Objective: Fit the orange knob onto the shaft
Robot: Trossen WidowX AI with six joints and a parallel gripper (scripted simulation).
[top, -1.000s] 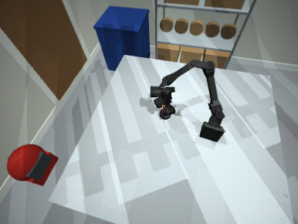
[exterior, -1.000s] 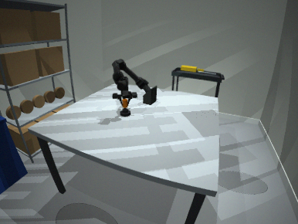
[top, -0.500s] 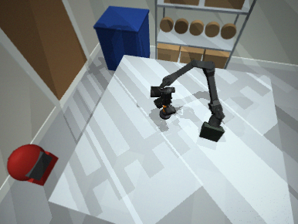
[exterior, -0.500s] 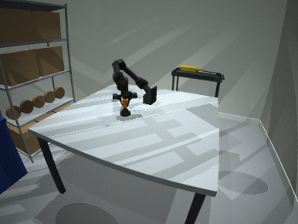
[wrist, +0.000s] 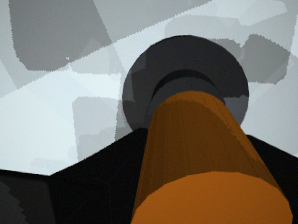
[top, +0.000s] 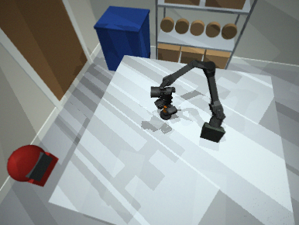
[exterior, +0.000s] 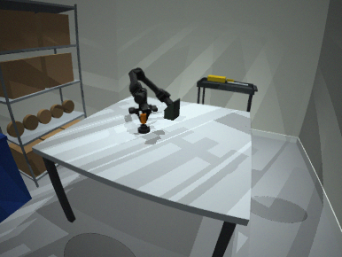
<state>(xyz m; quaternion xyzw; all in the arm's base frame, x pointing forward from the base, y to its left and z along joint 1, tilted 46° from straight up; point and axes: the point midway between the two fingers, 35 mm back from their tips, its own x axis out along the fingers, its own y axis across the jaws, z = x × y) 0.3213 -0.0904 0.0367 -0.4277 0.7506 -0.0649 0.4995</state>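
Currently the gripper (exterior: 143, 116) pinches the orange knob (wrist: 200, 183), held directly above the round pedestal (wrist: 185, 83), its long axis pointing down at it. Shaft hidden behind knob; flat-to-flat alignment cannot be judged. Knob apparently not seated.

A pale grey tabletop (exterior: 186, 168) on dark legs fills the middle of a grey-walled room, striped with light and shadow. Behind it stands a metal shelf rack (top: 241, 36) holding brown boxes and round wooden discs. Just left of the rack sits a blue bin (top: 124, 35). A small dark side table (exterior: 227, 85) carrying a yellow tool (exterior: 217, 78) stands by the far wall. A red helmet-like object is on the floor near the tabletop's corner.
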